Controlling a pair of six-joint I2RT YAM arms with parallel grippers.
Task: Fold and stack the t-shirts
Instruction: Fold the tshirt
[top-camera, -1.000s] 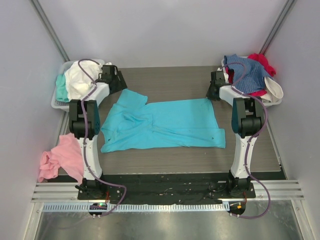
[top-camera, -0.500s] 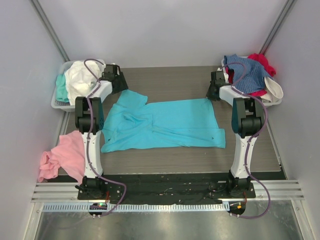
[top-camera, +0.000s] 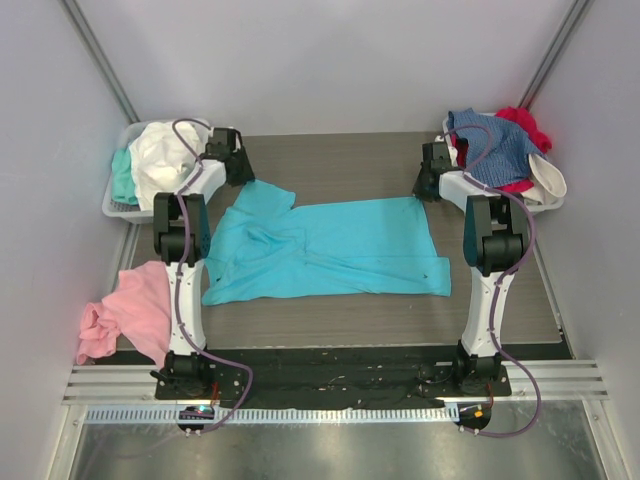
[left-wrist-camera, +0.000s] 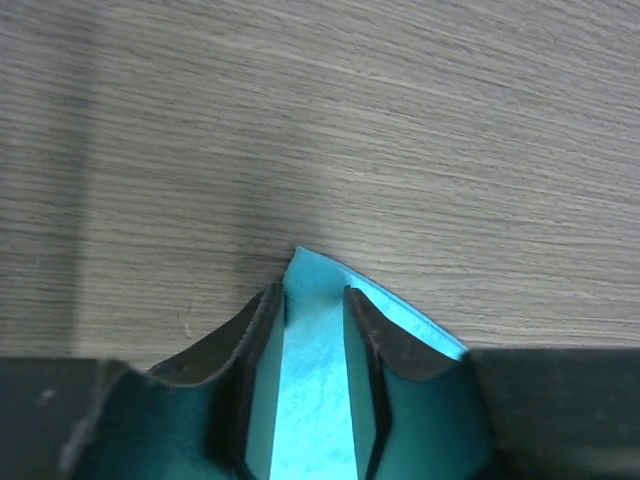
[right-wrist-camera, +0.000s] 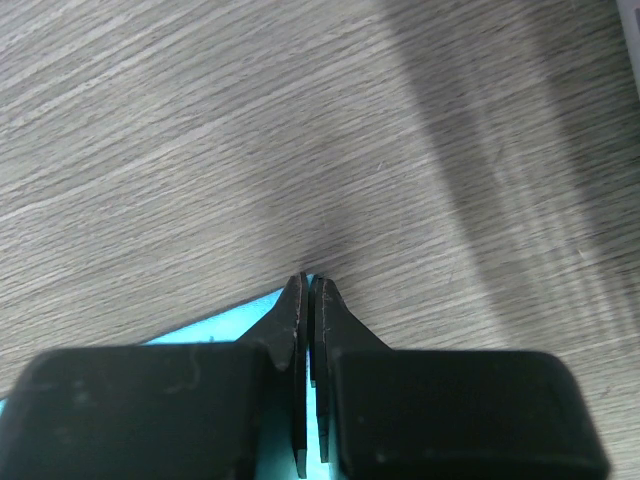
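Left wrist view: the left gripper (left-wrist-camera: 315, 300) has its fingers (left-wrist-camera: 262, 325) spread a little, one on each side of a pointed corner of the turquoise shirt (left-wrist-camera: 312, 400), with cloth lying in the gap and not yet nipped. Right wrist view: the right gripper (right-wrist-camera: 309, 285) has its fingers pressed together at another turquoise corner. Whether cloth is caught between them I cannot tell. From above, the shirt lies partly folded in the middle of the table (top-camera: 340, 160), between the two arms. Its long axis runs left to right, with the sleeved, rumpled end toward the left arm and the straight hem toward the right. The left gripper sits at the tip of the far sleeve, the right at the far hem corner. I judge this to be the start of a later fold, taking hold of the far edge. The next move needs the left fingers to shut firmly on the sleeve tip. Both arms should then lift together and carry that edge evenly toward the near side, so the cloth neither skews nor slips free.
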